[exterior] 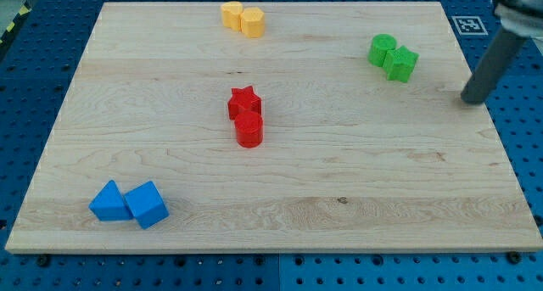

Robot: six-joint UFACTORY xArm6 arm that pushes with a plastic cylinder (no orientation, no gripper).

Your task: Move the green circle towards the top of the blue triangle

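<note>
The green circle (382, 49) sits near the view's top right, touching a green star-like block (401, 64) on its lower right. The blue triangle (109, 202) lies near the view's bottom left, touching a blue cube (148, 204) on its right. My tip (469, 99) is at the board's right side, to the right of and slightly below the green blocks, apart from them.
A red star (244, 102) and a red cylinder (249, 129) stand together at the board's (339, 198) middle. Two yellow blocks (243, 19) sit at the top edge. A marker tag (467, 25) lies off the board's top right.
</note>
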